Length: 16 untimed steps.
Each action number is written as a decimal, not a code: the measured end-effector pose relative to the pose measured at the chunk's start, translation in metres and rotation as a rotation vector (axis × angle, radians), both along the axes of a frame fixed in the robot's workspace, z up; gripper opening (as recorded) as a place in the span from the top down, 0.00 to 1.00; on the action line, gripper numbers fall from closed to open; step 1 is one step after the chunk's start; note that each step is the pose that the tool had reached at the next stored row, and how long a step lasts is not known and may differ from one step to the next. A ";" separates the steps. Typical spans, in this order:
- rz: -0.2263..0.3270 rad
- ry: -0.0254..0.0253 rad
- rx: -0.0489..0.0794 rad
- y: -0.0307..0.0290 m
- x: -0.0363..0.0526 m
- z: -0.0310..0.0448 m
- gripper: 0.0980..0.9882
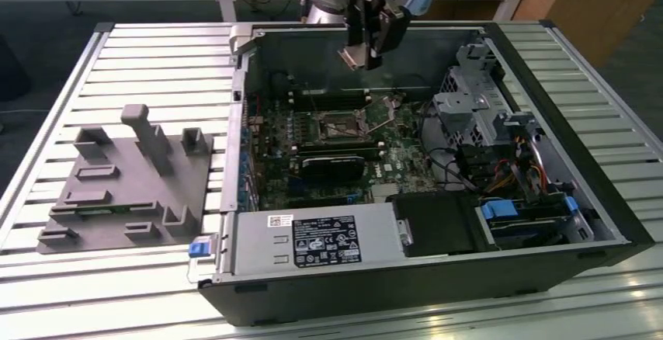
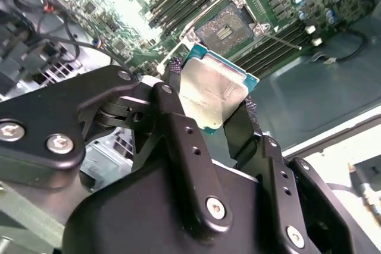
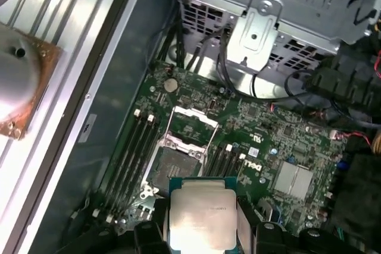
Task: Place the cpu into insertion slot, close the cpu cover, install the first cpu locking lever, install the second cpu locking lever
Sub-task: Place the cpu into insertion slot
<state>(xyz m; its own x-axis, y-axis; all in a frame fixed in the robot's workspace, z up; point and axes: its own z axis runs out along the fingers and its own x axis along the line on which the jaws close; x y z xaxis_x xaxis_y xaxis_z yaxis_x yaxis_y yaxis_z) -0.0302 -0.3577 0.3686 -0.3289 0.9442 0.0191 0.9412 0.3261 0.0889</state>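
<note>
Gripper: jaws pinching the cpu by two opposite edges, held in the air above the open computer case. Insertion slot: bare; cpu cover flipped open beside it

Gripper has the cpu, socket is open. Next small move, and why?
Probably ease the gripper down toward the insertion slot, keeping the chip square to it. It holds the cpu well above the board, the slot looks bare, and the cpu cover stands open.

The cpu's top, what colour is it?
Silver-grey cpu, with a teal edge, clearest in the second wrist view.
</note>
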 end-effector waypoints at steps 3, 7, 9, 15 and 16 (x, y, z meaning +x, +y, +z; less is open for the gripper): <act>-0.049 0.0000 0.000 0.0000 0.0000 -0.0008 0.51; -0.112 0.0000 0.000 0.0000 -0.0001 -0.0024 0.51; -0.132 0.0001 0.000 0.0002 -0.0002 -0.0039 0.51; -0.139 0.0000 0.000 0.0003 -0.0002 -0.0108 0.51; -0.139 0.0000 -0.001 0.0003 -0.0002 -0.0119 0.51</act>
<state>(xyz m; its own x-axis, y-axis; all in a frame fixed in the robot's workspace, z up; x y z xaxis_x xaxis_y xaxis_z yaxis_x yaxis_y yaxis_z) -0.0304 -0.3574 0.3567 -0.1952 0.9806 0.0185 0.9772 0.1928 0.0888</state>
